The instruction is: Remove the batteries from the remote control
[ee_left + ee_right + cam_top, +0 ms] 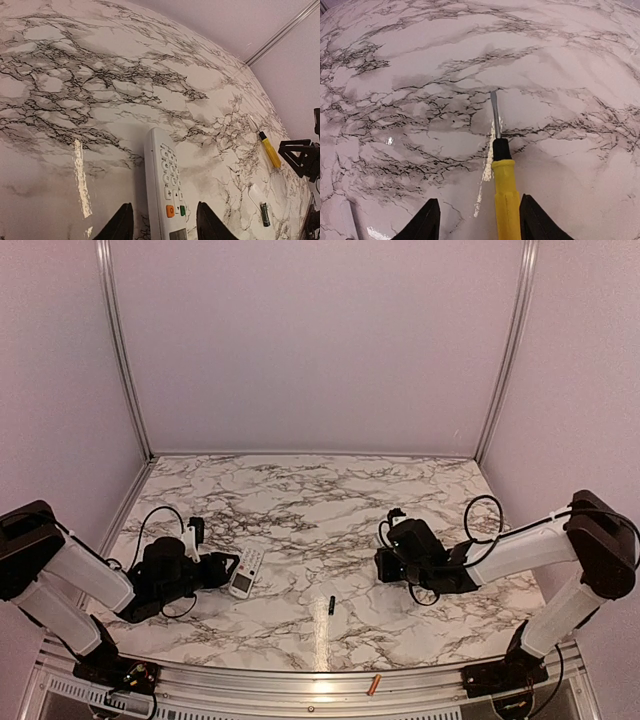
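Can see the remote control (246,571) lying flat on the marble table (330,500), on the left side, buttons facing up. Can see the left gripper (228,565) right beside it, with fingers (118,226) partly open. In the left wrist view, shows the white body lying between those two fingers, with a small gap on each side, so not pinched. Can make out an orange button (170,211) and a green button (182,210) just above the little grey display (178,235), at the end nearest the gripper.

Over on the right, can see the right gripper (383,565) low over the table, fingers (426,222) spread open too. Between them, in the right wrist view, shows the yellow-handled screwdriver (506,192) lying on the table, metal tip pointing away. Lies very close to one finger; cannot tell if touching.

Can spot the dark battery (331,605) alone on the table, between the two grippers and a bit nearer the front edge. Near it, in the left wrist view, shows a small white flat piece (255,192). Can spot the orange-red battery (373,685) down on the metal rail (300,695) at the front edge, well apart from the remote control.
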Controlling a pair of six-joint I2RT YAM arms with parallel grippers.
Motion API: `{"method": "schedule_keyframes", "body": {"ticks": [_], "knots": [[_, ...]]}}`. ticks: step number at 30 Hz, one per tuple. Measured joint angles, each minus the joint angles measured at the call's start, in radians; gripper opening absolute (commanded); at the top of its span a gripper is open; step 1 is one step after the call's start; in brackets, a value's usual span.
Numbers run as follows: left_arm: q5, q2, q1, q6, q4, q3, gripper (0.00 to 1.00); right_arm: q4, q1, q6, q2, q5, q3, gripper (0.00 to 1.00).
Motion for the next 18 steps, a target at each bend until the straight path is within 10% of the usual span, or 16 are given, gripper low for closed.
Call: {"method": "schedule_keyframes", "body": {"ticks": [9, 12, 14, 18], "knots": [[-0.011, 0.000, 0.000, 0.008, -0.008, 0.022, 0.53, -0.026, 0.000, -0.021, -0.090, -0.035, 0.005, 0.63], [-0.023, -0.054, 0.000, 0.024, -0.023, 0.010, 0.65, -0.035, 0.000, -0.030, -0.109, -0.046, 0.006, 0.73], [-0.034, -0.107, 0.000, 0.039, -0.039, -0.003, 0.83, -0.043, 0.003, -0.044, -0.123, -0.051, 0.011, 0.96], [-0.095, -0.257, -0.001, 0.059, -0.110, -0.029, 0.99, -0.047, 0.009, -0.069, -0.162, -0.065, 0.021, 0.99]]}}
